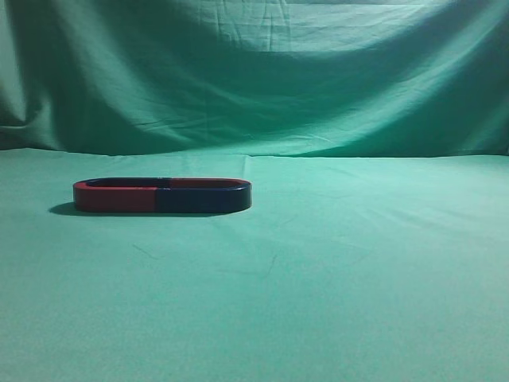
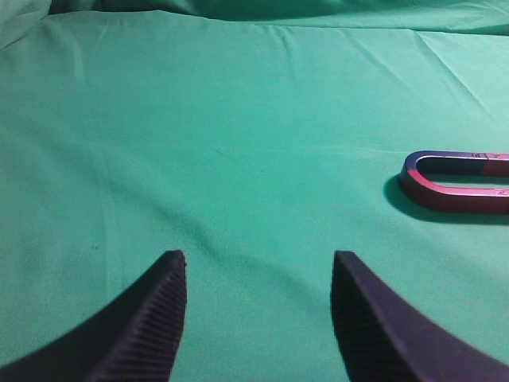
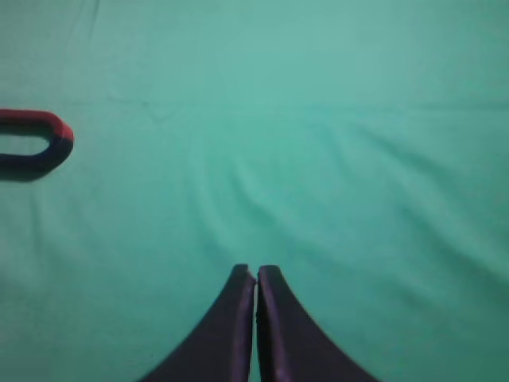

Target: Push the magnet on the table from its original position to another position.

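The magnet (image 1: 205, 196) lies flat on the table (image 1: 318, 270), left of centre, with a navy front arm and curve and a red rear arm. Its open end meets a same-sized red-fronted U magnet (image 1: 111, 196), so the two form one oval. The right wrist view shows the magnet's curve (image 3: 44, 157) at the far left edge. My right gripper (image 3: 256, 272) is shut and empty, well to the right of it and nearer. My left gripper (image 2: 258, 259) is open and empty over bare cloth. The red-fronted magnet (image 2: 445, 189) lies ahead to its right. Neither gripper shows in the exterior view.
Wrinkled green cloth covers the table and rises as a backdrop (image 1: 262, 72) behind it. Nothing else stands on the cloth. The joined pair of magnets is the only object on the surface.
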`<state>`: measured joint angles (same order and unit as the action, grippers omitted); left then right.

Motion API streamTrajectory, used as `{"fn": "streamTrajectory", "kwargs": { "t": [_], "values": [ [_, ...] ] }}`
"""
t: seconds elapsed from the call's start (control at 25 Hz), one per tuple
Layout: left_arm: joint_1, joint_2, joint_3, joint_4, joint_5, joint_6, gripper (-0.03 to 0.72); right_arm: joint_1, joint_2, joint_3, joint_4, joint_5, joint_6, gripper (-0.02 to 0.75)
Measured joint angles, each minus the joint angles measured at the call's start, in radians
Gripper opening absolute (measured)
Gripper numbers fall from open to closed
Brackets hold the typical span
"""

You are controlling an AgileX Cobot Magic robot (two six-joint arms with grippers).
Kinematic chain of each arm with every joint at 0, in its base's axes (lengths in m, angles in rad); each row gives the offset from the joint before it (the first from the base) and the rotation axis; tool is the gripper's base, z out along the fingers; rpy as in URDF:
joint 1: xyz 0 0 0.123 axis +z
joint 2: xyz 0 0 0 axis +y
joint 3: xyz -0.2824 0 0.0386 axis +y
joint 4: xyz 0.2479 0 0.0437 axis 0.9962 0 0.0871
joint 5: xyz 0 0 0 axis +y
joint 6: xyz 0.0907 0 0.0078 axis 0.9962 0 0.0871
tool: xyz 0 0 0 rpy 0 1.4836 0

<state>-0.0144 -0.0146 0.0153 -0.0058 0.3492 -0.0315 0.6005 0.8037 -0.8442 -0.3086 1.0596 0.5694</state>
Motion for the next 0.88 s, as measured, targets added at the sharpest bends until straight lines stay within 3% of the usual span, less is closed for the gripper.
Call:
{"fn": "streamTrajectory", "kwargs": {
  "t": [0.2,0.52,0.64,0.88],
  "values": [
    [0.000,0.000,0.000,0.000,0.000,0.000,0.372,0.000,-0.144,0.019,0.011,0.171,0.000,0.000],
    [0.000,0.000,0.000,0.000,0.000,0.000,0.372,0.000,-0.288,0.042,0.013,0.190,-0.006,0.000],
    [0.000,0.000,0.000,0.000,0.000,0.000,0.372,-0.018,-0.375,0.124,0.040,0.061,-0.095,0.000],
    [0.000,0.000,0.000,0.000,0.000,0.000,0.372,-0.211,-0.532,0.369,0.206,-0.294,-0.449,0.000]
  ]
}}
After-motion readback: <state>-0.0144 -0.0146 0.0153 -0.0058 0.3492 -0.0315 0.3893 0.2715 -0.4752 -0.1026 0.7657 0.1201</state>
